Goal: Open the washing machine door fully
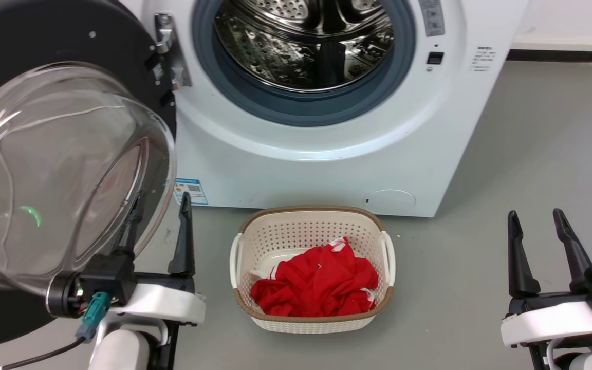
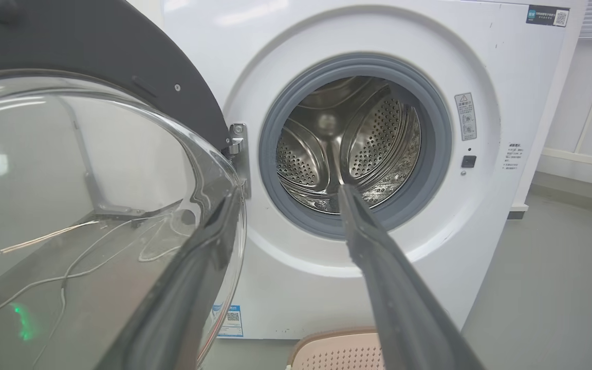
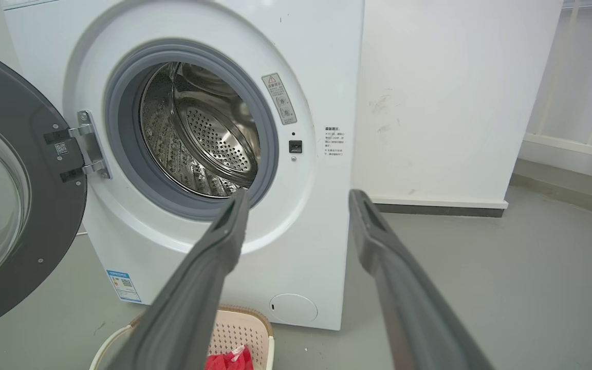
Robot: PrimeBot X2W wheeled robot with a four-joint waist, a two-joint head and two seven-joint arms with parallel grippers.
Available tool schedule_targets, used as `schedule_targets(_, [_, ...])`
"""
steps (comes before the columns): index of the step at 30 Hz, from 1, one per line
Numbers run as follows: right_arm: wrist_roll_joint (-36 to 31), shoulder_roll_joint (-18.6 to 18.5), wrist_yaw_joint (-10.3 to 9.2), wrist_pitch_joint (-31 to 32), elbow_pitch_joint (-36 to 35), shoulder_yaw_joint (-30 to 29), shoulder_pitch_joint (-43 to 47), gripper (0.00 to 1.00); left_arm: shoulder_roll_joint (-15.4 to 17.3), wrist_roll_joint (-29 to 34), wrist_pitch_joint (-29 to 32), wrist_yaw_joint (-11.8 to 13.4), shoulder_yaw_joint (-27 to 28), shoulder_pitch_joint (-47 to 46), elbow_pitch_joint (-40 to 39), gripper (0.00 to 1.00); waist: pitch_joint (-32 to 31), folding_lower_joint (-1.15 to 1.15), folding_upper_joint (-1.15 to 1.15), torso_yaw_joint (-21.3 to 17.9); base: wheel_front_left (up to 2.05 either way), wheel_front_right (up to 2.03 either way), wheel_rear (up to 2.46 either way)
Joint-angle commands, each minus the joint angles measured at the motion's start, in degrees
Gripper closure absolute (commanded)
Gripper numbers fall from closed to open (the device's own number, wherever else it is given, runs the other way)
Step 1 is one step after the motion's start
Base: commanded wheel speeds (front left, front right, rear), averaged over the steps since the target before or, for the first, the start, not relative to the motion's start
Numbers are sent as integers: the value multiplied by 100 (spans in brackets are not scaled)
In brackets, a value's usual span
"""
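Observation:
The washing machine door [image 1: 70, 31] stands swung out to the left on its hinge [image 1: 165, 46], its black rim and bulging glass bowl [image 1: 59, 169] facing me. The grey-gasketed steel drum mouth [image 1: 303, 46] is uncovered. My left gripper [image 1: 161, 201] is open at the bowl's right edge; one finger shows through the glass, the other stands just outside it. The left wrist view shows the same, with the left gripper [image 2: 291, 190] beside the door [image 2: 70, 180]. My right gripper [image 1: 535, 213] is open over the floor at the lower right, holding nothing. The right wrist view has the right gripper [image 3: 300, 192] pointing at the machine front, with the door [image 3: 18, 154] at the left.
A cream laundry basket [image 1: 306, 210] holding red cloth [image 1: 316, 285] sits on the grey floor right in front of the machine, between my arms. A small round white flap [image 1: 391, 199] is low on the machine's front. A white wall [image 3: 455, 103] runs to the machine's right.

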Motion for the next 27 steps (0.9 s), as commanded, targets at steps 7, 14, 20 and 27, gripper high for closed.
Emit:
schedule_targets(7, [17,6,-4,66,-108,7,151,0,-138,235,-14,-53,59,-100,156,0,18,0,0,-237,0,0,0])
schedule_targets(14, [78,6,-4,-1,63,60,185,0,-190,331,-14,-110,147,-44,295,0,36,0,0,-249,0,0,0])
schedule_targets(20, [84,6,-4,-41,122,57,119,0,-217,374,-14,-166,224,-68,353,0,48,0,0,-274,0,0,0])
schedule_targets(27, [102,6,-4,-59,156,68,108,0,-241,439,-14,-201,281,-53,385,0,40,0,0,-297,0,0,0])
